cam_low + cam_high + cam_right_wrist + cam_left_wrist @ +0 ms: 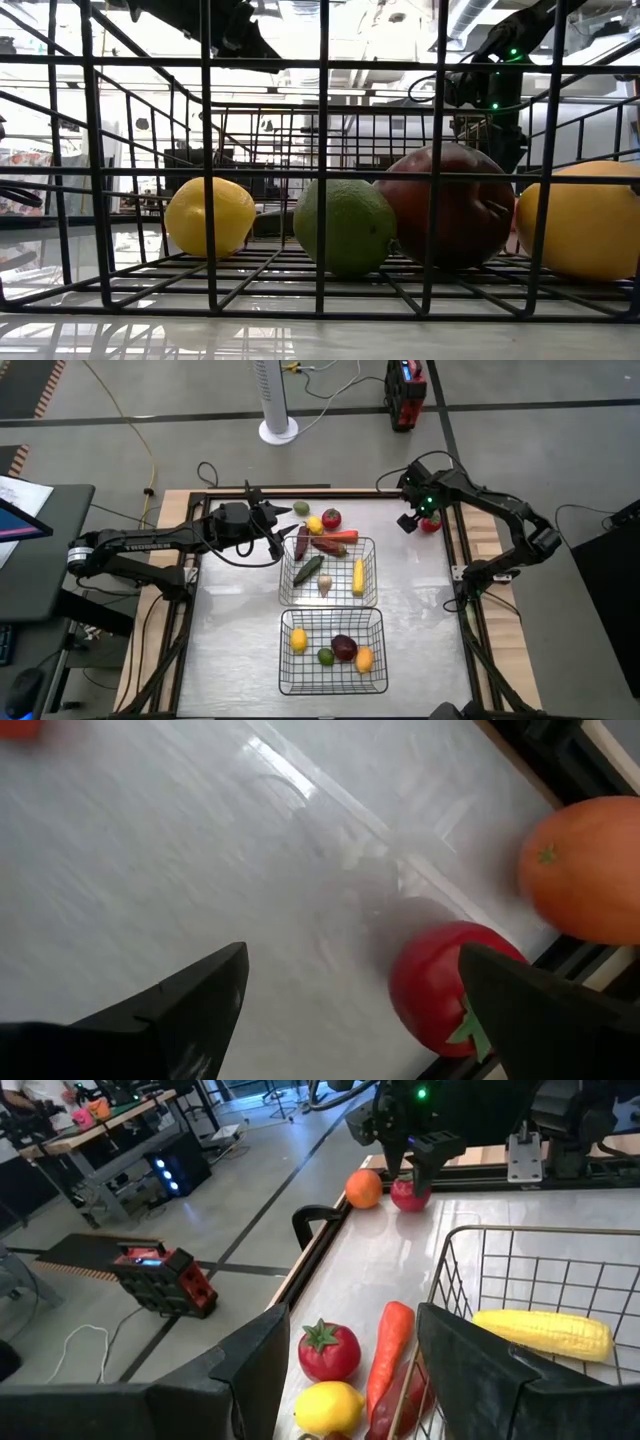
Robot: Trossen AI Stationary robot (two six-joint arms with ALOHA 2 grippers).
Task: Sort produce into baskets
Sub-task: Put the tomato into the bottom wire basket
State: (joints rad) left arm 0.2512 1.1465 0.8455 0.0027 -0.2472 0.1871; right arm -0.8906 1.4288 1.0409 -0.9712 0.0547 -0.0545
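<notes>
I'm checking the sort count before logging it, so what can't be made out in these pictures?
- High view: the right gripper covers a small part of the red fruit; the round orange is hidden.
- Low view: the black wire-mesh basket blocks the far basket.
- Left wrist view: the long red pepper is partly hidden by a finger.

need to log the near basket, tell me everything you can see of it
The near basket is a rectangular black wire-mesh tray with open grid sides, resting flat on the pale table, nearer the camera edge than its twin. Inside lie a lemon, lime, dark red apple and another yellow-orange fruit. Neither gripper touches it.
</notes>
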